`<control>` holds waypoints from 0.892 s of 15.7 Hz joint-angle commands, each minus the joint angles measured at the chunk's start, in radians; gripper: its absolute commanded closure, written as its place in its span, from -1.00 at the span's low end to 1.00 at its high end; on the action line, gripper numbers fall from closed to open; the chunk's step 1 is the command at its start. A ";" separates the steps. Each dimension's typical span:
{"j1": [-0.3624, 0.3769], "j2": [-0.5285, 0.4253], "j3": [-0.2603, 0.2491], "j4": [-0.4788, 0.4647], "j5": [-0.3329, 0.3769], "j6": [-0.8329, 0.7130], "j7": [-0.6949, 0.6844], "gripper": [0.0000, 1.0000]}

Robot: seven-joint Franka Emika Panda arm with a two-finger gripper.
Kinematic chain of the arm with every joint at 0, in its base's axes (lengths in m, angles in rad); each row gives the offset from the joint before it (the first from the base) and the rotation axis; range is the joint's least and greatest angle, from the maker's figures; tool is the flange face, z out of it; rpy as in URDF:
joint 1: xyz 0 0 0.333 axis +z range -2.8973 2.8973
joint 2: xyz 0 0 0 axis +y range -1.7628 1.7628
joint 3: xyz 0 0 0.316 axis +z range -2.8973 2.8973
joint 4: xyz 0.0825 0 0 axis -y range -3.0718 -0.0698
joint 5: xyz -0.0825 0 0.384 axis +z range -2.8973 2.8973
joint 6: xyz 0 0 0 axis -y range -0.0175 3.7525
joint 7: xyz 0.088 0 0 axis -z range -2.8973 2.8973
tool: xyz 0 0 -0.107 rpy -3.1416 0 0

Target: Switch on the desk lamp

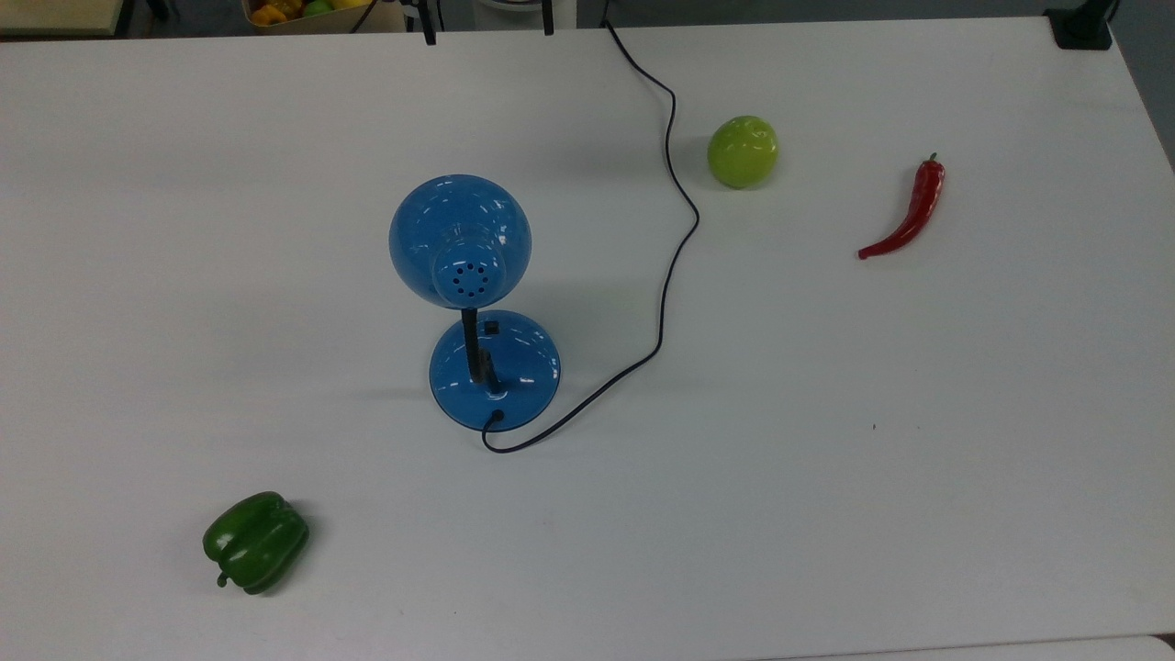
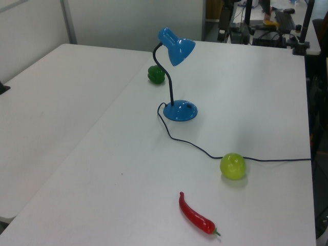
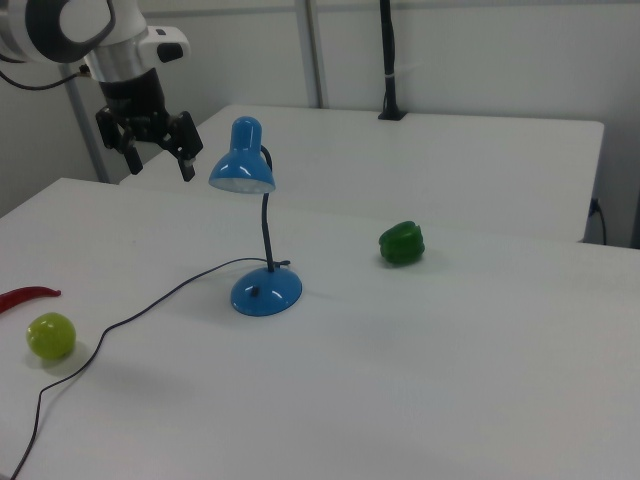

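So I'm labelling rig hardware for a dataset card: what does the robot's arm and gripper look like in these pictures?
In the right view, the arm has rounded white shells with a dark grey ring at a joint and a black cable looping off towards the right view's left. The wrist ends in a white block with a small dark mark. Below it hangs an all-black gripper with two black fingers.

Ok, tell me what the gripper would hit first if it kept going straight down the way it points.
Probably the bare white table. In the right view the gripper hangs open, pointing down, on the right view's left of the desk lamp shade. Depth is unclear, so the cord could lie near that line.
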 commanded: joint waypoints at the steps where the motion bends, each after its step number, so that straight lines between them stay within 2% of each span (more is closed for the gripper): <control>1: 0.007 -0.017 -0.005 -0.021 0.012 -0.007 -0.020 -1.00; 14: 0.007 -0.028 -0.003 -0.033 0.012 -0.009 -0.020 -1.00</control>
